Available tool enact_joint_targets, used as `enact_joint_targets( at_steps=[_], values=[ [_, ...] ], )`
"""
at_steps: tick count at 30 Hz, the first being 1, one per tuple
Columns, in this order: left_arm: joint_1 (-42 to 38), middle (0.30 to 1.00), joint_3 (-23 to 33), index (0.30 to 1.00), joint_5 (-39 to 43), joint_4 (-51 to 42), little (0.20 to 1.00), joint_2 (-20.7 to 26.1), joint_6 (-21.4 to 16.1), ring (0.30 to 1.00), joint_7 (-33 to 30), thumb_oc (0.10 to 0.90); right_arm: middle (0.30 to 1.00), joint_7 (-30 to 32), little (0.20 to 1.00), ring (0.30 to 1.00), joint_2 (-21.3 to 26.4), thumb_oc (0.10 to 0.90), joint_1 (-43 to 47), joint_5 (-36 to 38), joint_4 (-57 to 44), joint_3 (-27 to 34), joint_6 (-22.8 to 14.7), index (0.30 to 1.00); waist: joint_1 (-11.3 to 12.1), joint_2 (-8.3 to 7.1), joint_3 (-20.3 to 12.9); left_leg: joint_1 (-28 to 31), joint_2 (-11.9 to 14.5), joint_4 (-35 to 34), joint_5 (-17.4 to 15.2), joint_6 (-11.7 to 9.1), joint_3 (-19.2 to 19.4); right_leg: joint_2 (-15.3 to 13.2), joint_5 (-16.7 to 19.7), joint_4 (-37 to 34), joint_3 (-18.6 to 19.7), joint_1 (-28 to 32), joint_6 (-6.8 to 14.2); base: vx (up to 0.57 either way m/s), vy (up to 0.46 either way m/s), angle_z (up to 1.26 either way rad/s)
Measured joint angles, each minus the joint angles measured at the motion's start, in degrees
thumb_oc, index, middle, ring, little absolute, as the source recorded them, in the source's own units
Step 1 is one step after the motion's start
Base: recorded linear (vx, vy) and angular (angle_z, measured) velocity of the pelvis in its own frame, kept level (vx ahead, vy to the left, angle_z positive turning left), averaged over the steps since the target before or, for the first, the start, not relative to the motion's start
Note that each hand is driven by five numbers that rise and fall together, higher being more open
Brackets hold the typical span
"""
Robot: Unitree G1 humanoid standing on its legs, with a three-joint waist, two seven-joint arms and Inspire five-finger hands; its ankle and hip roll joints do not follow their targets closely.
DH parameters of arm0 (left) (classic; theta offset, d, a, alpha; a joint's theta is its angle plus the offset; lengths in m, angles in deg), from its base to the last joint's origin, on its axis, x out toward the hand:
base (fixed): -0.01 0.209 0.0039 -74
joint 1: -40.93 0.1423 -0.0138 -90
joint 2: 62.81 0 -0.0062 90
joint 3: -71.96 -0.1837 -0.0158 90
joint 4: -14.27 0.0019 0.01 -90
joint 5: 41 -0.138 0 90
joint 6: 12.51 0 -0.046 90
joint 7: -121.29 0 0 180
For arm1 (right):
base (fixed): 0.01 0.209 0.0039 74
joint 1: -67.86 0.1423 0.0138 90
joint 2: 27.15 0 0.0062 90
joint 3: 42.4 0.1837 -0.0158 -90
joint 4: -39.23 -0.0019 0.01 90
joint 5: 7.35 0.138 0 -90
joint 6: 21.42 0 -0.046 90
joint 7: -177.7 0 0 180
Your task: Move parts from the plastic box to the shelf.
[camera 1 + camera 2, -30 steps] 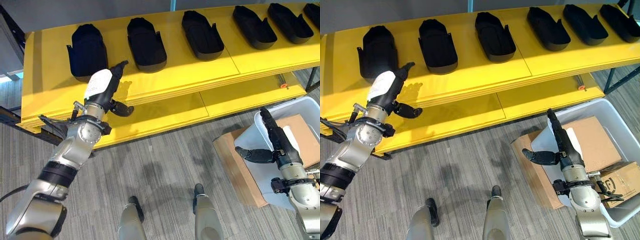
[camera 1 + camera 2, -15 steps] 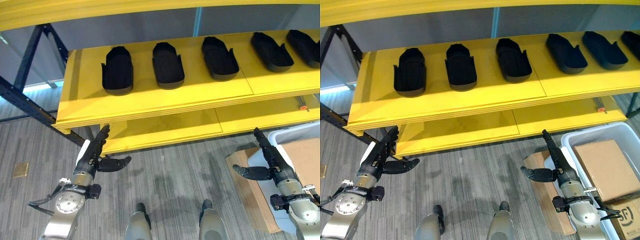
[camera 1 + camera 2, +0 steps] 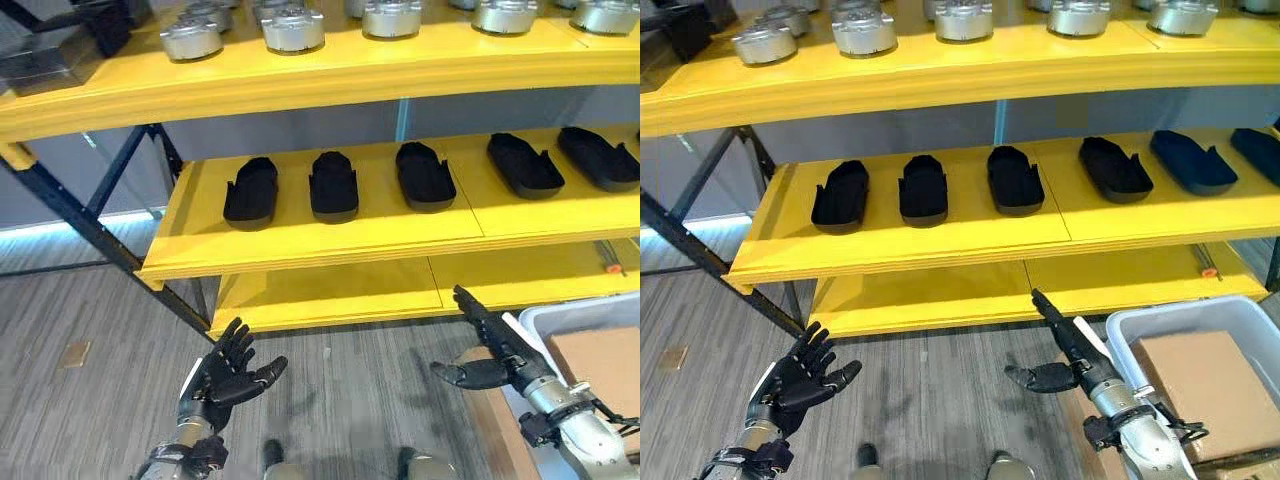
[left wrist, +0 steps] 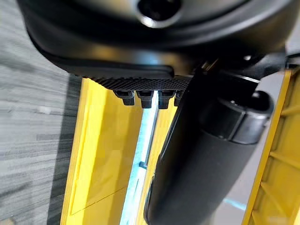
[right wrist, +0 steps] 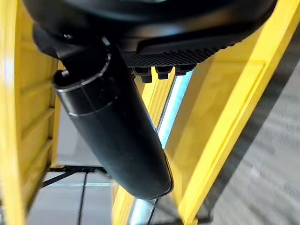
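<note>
Below the yellow shelf (image 3: pixel 330 235) of black parts (image 3: pixel 333 186), both hands (image 3: pixel 232 372) (image 3: pixel 497 350) hang spread, empty.

The yellow shelf (image 3: pixel 330 235) is faced from the head by both eye views (set slightly apart), and the same scene is shared. From very close, each wrist view is aimed along its own hand toward the yellow boards.
</note>
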Motion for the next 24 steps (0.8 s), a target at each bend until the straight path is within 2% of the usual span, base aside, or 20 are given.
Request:
enact_joint_targets(
  at_steps=[1,2,3,4,5,6,7,8,11,15,19,24],
  values=[
    [0.2,1.000,-0.7,1.000,0.0,0.2,1.000,0.1,0.1,1.000,0.2,0.900,1.000,-0.4,1.000,1.000,0.2,0.900,-0.5,0.4,-0.2,0.0,0.0,1.000,-0.2,0.08,-0.7,0.6,-3.0,1.6,-2.5,-0.1,0.0,0.2,0.8,-2.2,-0.5,0.9,0.1,-0.06,-0.007,0.12],
    [0.4,1.000,-0.7,1.000,0.0,-0.2,1.000,0.1,0.0,1.000,0.4,0.900,1.000,-0.5,1.000,1.000,0.1,0.900,-1.0,0.7,-0.4,-0.1,-0.1,1.000,-0.3,-0.17,-0.9,1.8,-4.8,1.9,-4.0,0.8,1.5,0.2,3.2,-3.7,-0.6,1.0,-0.1,-0.03,0.070,0.18],
    [0.1,1.000,-0.8,1.000,0.0,-0.3,1.000,-0.1,-0.1,1.000,0.6,0.900,1.000,-0.5,1.000,1.000,-0.1,0.900,-1.2,1.1,-0.3,-0.1,-0.1,1.000,-0.5,-0.01,-1.0,2.4,-5.4,2.0,-6.0,1.3,2.2,0.5,3.6,-4.2,-1.1,1.0,-0.2,0.01,0.108,0.31],
    [-1.1,1.000,-1.8,1.000,0.0,-0.3,1.000,-0.2,0.0,1.000,0.9,0.900,1.000,-0.3,1.000,1.000,-1.2,0.900,-2.1,2.2,0.1,-0.4,0.3,1.000,-1.6,0.37,-1.4,4.2,-6.2,-1.4,-8.6,3.8,3.6,1.3,4.6,-5.2,-2.6,1.0,-0.1,0.05,0.155,0.41],
    [-1.1,1.000,-2.6,1.000,0.0,-0.3,1.000,-0.1,0.0,1.000,1.0,0.900,1.000,-0.3,1.000,1.000,-1.3,0.900,-2.2,3.1,0.5,-1.1,0.5,1.000,-2.2,0.00,-1.6,5.2,-6.1,-4.2,-8.8,4.2,4.0,1.7,4.7,-5.5,-3.3,0.7,0.1,0.07,0.142,0.42],
    [-1.2,1.000,-3.4,1.000,0.0,-0.3,1.000,-0.1,0.0,1.000,1.1,0.900,1.000,-0.3,1.000,1.000,-1.5,0.900,-2.2,3.7,0.7,-1.3,0.7,1.000,-2.8,0.41,-1.8,6.1,-5.8,-6.1,-9.3,4.4,4.0,2.0,4.8,-5.5,-3.5,0.6,0.3,0.05,0.099,0.18],
    [-1.0,1.000,-4.1,1.000,0.0,-0.2,1.000,-0.2,0.0,1.000,1.2,0.900,1.000,-0.3,1.000,1.000,-2.3,0.900,-2.0,3.8,1.3,-1.5,1.0,1.000,-3.0,0.53,-2.2,7.1,-5.9,-8.6,-8.8,3.4,4.2,2.0,5.0,-5.6,-3.4,0.6,0.7,0.06,0.153,0.03],
    [-0.7,1.000,-4.6,1.000,0.0,-0.1,1.000,-0.2,0.1,1.000,1.2,0.900,1.000,-0.2,1.000,1.000,-3.5,0.900,-2.1,3.8,1.9,-1.6,1.1,1.000,-3.1,0.18,-2.6,7.8,-6.5,-10.1,-8.5,3.3,4.1,1.9,5.3,-6.1,-2.8,0.6,1.2,0.06,0.130,-0.14],
    [-0.1,1.000,-6.1,1.000,-0.1,1.7,1.000,0.1,0.8,1.000,1.2,0.900,1.000,0.5,1.000,1.000,-5.2,0.900,-2.9,3.8,2.8,-2.7,2.0,1.000,-3.4,-0.54,-4.8,8.2,-7.8,-12.5,-7.5,4.1,5.1,1.0,7.0,-9.6,-2.4,1.3,3.0,0.03,0.144,-0.11],
    [-0.4,1.000,-5.9,1.000,-0.7,4.3,1.000,0.4,0.8,1.000,0.4,0.900,1.000,2.2,1.000,1.000,-6.2,0.900,-1.5,3.8,7.3,-5.6,2.7,1.000,-3.2,-1.38,-7.2,8.4,-9.3,-14.0,-6.3,5.1,5.3,0.0,9.5,-11.8,-2.4,1.7,3.5,0.00,0.093,0.04],
    [-1.0,1.000,-5.5,1.000,-3.0,4.8,1.000,0.6,0.8,1.000,-0.9,0.900,1.000,3.3,1.000,1.000,-6.7,0.900,0.9,3.8,8.9,-7.1,3.3,1.000,-3.1,-0.79,-7.5,9.1,-10.0,-15.7,-5.0,6.1,5.3,-0.2,12.2,-15.0,-2.5,2.9,4.1,0.02,0.062,0.02],
    [-2.5,1.000,-5.5,1.000,-5.3,6.4,1.000,0.2,0.8,1.000,-2.4,0.900,1.000,4.3,1.000,1.000,-7.1,0.900,3.9,3.8,10.2,-8.3,3.5,1.000,-3.1,-0.62,-7.6,10.9,-10.1,-16.0,-4.9,5.8,5.5,0.2,13.6,-18.6,-2.6,6.1,4.3,0.04,0.016,-0.01]
  ],
)
